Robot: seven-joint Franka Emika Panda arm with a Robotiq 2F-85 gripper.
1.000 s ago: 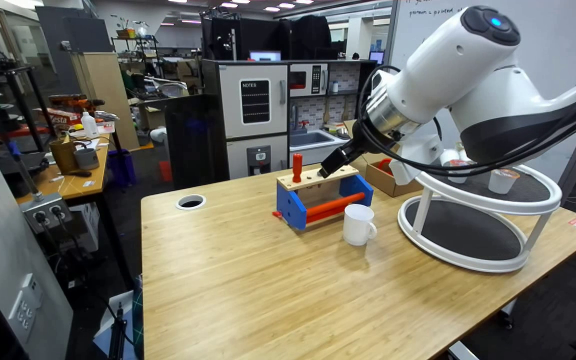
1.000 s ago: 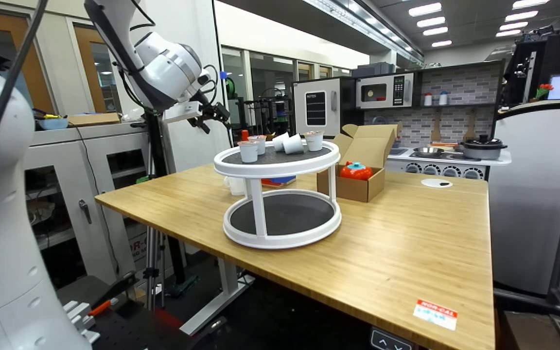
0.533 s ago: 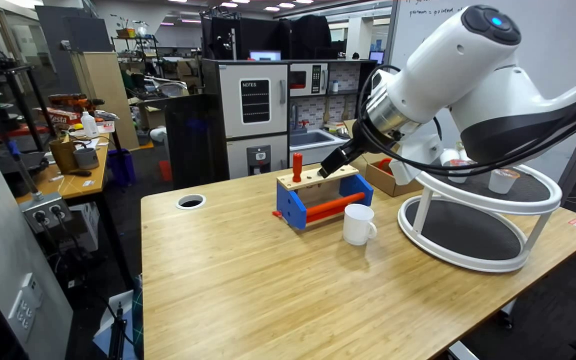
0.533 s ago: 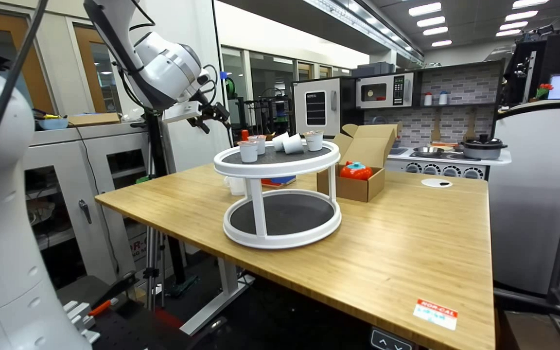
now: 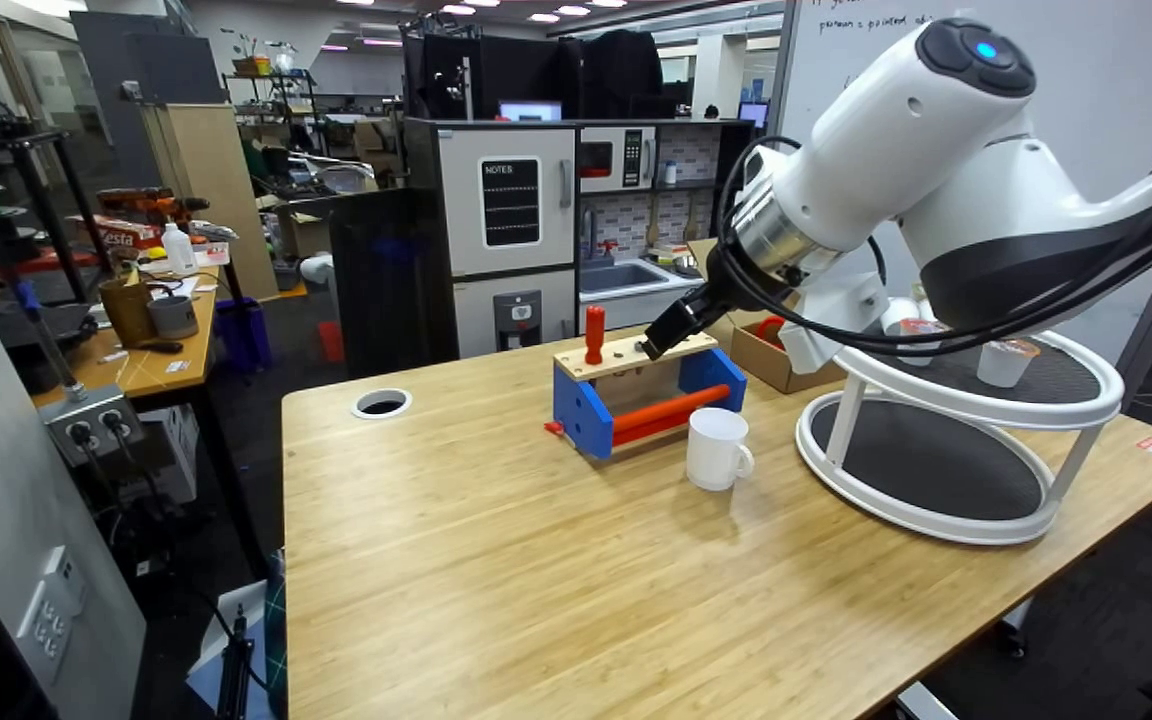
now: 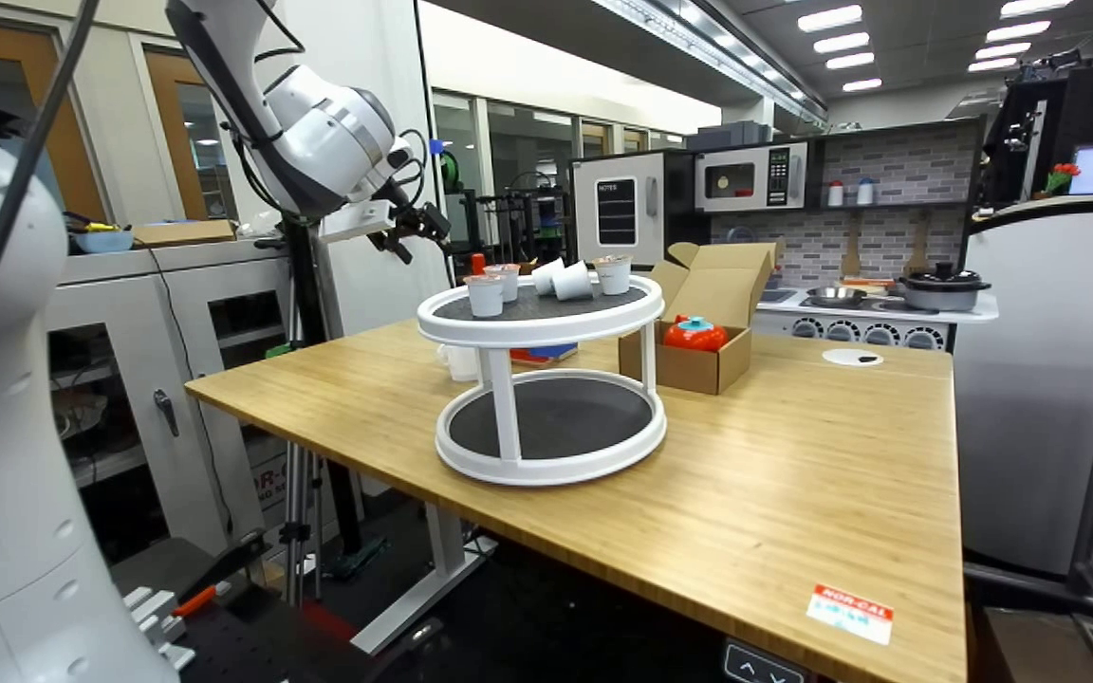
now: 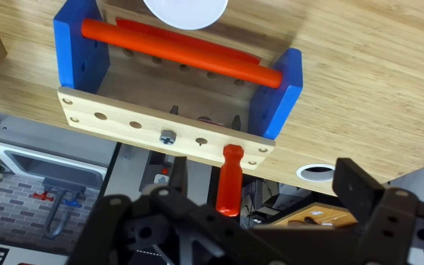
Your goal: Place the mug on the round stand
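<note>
The white mug (image 5: 716, 450) stands upright on the table, handle toward the round stand (image 5: 986, 532). In an exterior view the mug (image 6: 459, 362) is partly hidden behind the stand (image 6: 546, 332). In the wrist view the mug (image 7: 188, 11) is cut off by the top edge. The stand has two dark trays with white rims; its lower tray holds nothing. My gripper (image 7: 261, 162) is open, with wide-apart fingers (image 7: 355, 187) and nothing held. In both exterior views the gripper (image 5: 666, 330) (image 6: 421, 242) is in the air, higher than the mug and beyond it.
A blue, red and wooden tool rack (image 5: 586, 410) stands beside the mug. Its red screwdriver (image 7: 230, 180) sticks up and appears between my fingers. Several small cups (image 6: 573, 283) are on the stand's upper tier. An open cardboard box (image 6: 731, 360) holds a red pot (image 6: 695, 334).
The arm and gripper have dropped very slightly in the last half second. The mug, stand and rack have not moved.
</note>
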